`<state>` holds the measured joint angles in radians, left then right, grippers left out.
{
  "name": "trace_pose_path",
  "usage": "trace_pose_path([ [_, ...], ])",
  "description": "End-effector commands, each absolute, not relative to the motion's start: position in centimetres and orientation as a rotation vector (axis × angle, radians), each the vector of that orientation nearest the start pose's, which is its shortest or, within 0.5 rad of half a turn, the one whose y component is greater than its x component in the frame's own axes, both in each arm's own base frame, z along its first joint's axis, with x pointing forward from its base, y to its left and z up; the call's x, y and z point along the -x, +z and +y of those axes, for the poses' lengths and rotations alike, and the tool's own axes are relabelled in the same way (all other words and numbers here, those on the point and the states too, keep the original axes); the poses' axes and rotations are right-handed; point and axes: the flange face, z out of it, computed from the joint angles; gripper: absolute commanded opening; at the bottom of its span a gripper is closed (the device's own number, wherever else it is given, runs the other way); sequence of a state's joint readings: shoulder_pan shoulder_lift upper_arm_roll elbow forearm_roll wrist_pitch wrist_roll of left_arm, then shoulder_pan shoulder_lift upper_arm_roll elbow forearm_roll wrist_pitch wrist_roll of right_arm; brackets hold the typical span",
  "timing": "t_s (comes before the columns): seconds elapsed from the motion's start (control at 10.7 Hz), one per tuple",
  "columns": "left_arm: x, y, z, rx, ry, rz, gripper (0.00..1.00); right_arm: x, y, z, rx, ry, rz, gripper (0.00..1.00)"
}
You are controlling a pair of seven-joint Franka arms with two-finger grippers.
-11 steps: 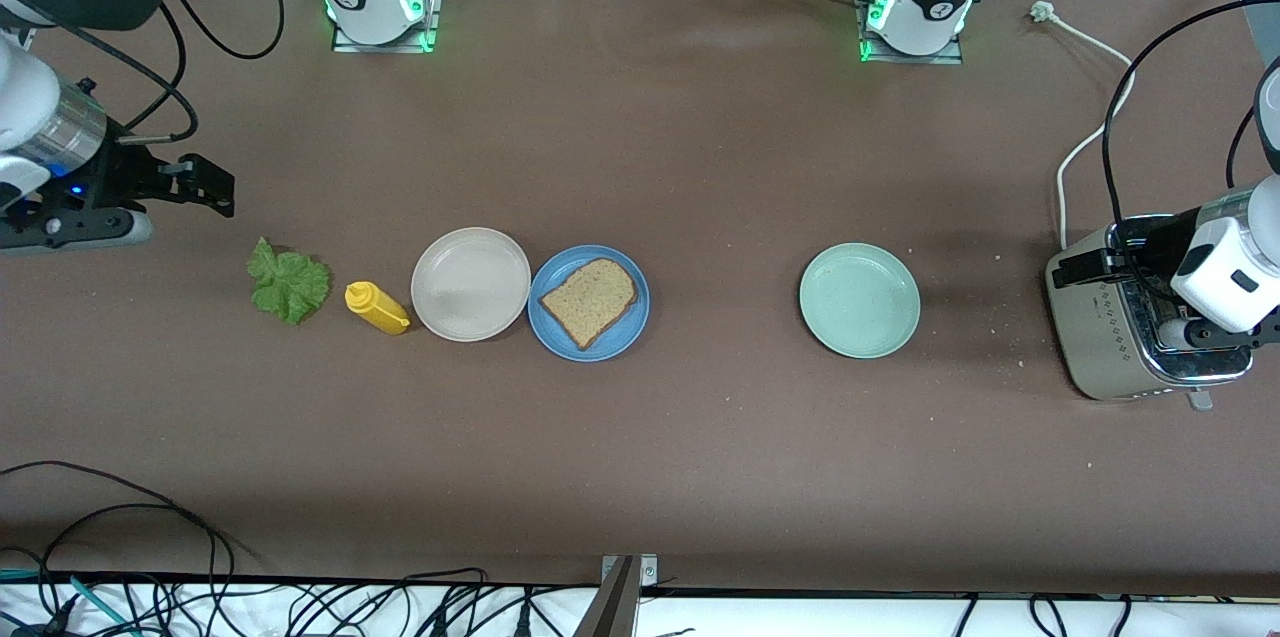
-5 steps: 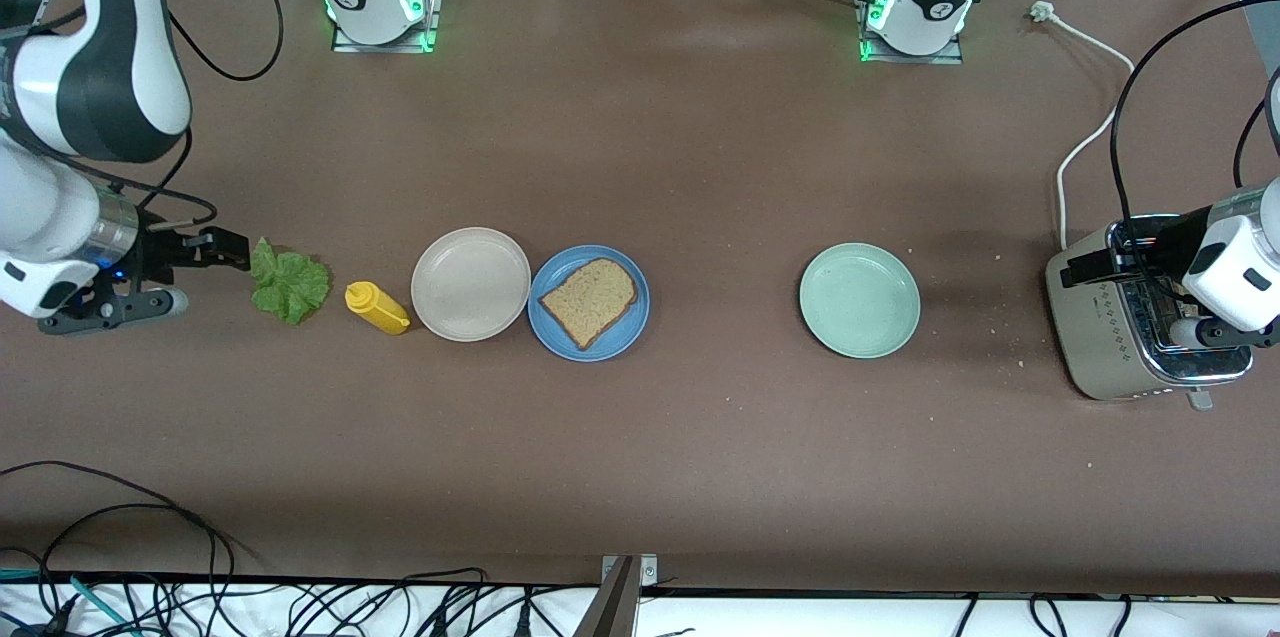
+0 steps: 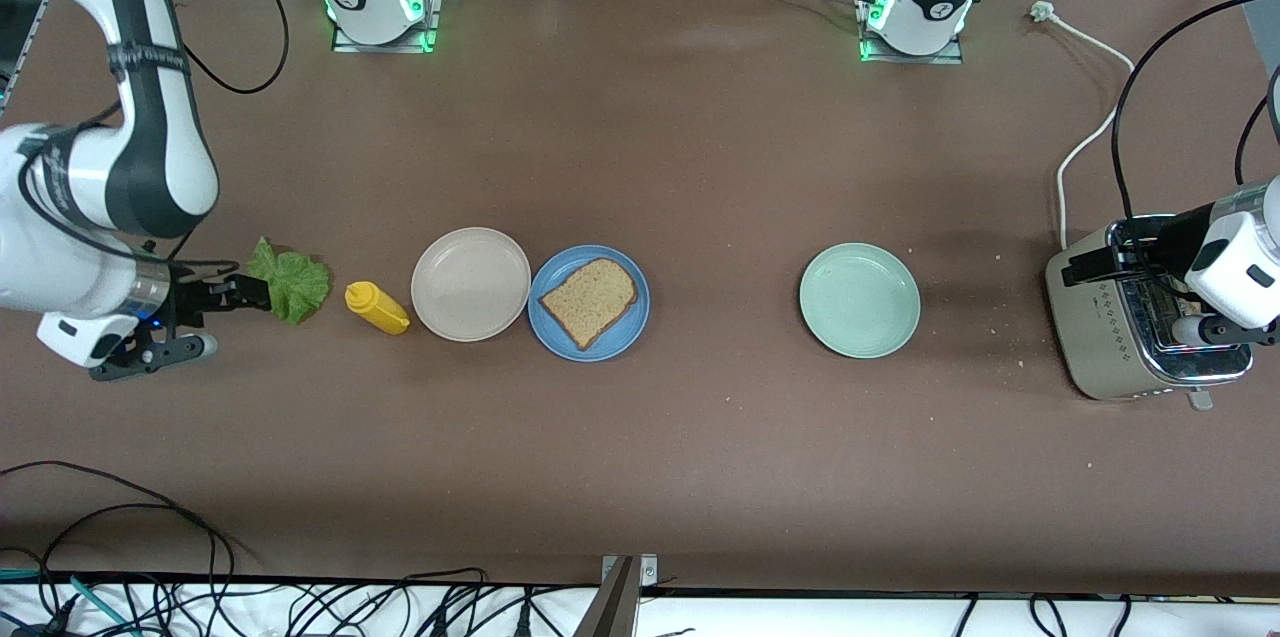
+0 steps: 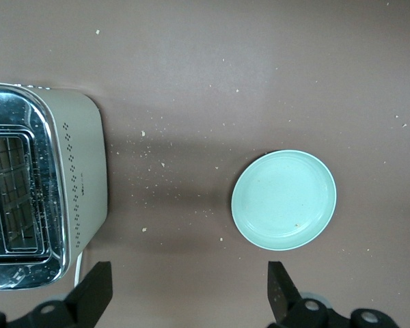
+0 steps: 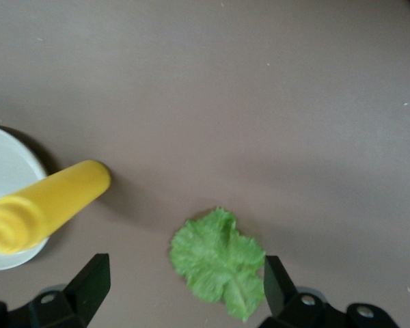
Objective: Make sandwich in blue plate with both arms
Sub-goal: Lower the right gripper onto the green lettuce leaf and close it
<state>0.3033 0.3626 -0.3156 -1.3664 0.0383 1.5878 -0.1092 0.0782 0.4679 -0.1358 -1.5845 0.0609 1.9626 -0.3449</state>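
Sandwich only begun: one slice of brown wholegrain bread (image 3: 589, 301) lying flat on the blue plate (image 3: 632, 319), near the middle of the table. Touching the blue plate, toward the right arm's end, a beige plate (image 3: 470, 284); next along, a yellow squeeze bottle (image 3: 377, 307) on its side; then a ruffled green lettuce leaf (image 3: 289, 285) flat on the bare table. Right gripper (image 3: 243, 293) over the edge of the leaf, fingers spread wide with nothing between them; in the right wrist view, lettuce leaf (image 5: 219, 264) framed between the two dark fingertips. Contact with the leaf not clear from these angles. Toward the left arm's end, well apart from the blue plate, a pale mint-green plate (image 3: 859, 300) with nothing on it, then a silver toaster (image 3: 1128, 337) with crumbs scattered around. Left gripper (image 3: 1110, 262) over the toaster, likewise spread wide and holding nothing; the left wrist view looks down on the toaster (image 4: 44, 181) slots and the mint-green plate (image 4: 284, 199). Judged on handling: leaf very light, thin, limp and easily torn, so best pinched gently at a raised ruffle along the rim rather than pressed flat. Bread soft, crumbly, likely to dent; firmer hold across the darker crust edges.
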Motion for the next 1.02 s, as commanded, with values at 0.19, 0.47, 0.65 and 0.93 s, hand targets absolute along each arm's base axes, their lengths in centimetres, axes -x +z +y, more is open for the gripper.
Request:
trace_pose_path([
  [0.19, -64.7, 51.4, 4.5, 3.182, 0.205, -0.161, 1.0, -65.0, 27.9, -5.1, 3.084, 0.074, -0.482, 1.0],
  [0.47, -64.7, 51.3, 4.8, 3.181, 0.207, -0.166, 1.0, -61.4, 22.8, -5.2, 3.082, 0.123, -0.467, 1.0],
  [0.65, -64.6, 51.2, 5.5, 3.185, 0.208, -0.147, 1.0, -60.8, 21.9, -5.7, 3.079, 0.123, -0.49, 1.0],
  [0.93, -64.6, 51.2, 5.4, 3.188, 0.208, -0.122, 1.0, -59.5, 20.3, -6.3, 3.077, 0.102, -0.545, 1.0],
])
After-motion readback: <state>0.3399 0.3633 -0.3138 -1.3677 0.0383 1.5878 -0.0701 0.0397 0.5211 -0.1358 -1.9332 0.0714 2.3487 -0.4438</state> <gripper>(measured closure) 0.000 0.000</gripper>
